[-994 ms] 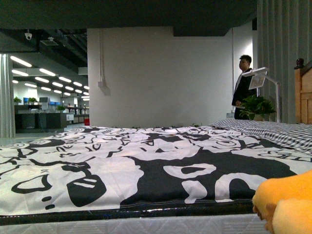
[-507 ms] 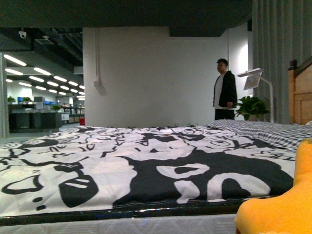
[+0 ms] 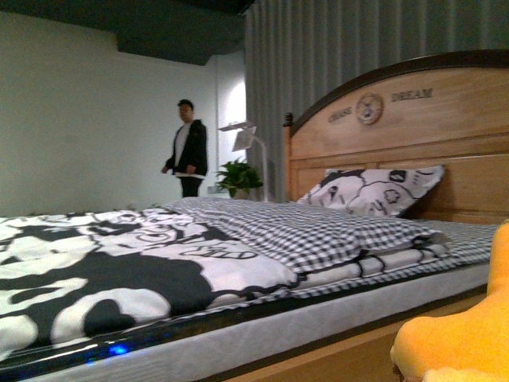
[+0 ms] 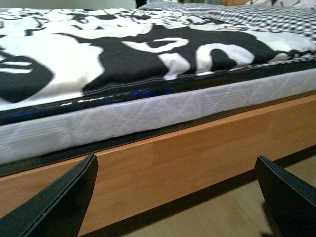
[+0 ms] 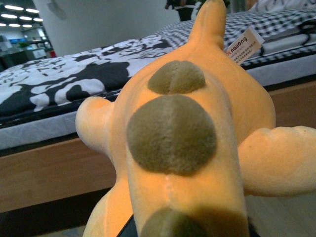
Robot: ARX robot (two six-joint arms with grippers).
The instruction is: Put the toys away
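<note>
Beside the wooden bed rail (image 4: 163, 163), the right pincer (image 5: 190, 229) seems to pinch the orange plush toy (image 5: 173, 133) aloft, while the left pincer (image 4: 173, 207) is spread and empty; the carry needs a firm grip, with the dangling limbs clear of the rail.

Our L gripper (image 4: 175, 160) is wide open, w/ both dark fingers (image 4: 59, 197) spread far apart & nothing btwn them. Our R gripper (image 5: 187, 232) is clamped on the plush toy (image 5: 173, 133). Its fingers are almost fully hidden under the toy, w/ only dark slivers showing.
</note>
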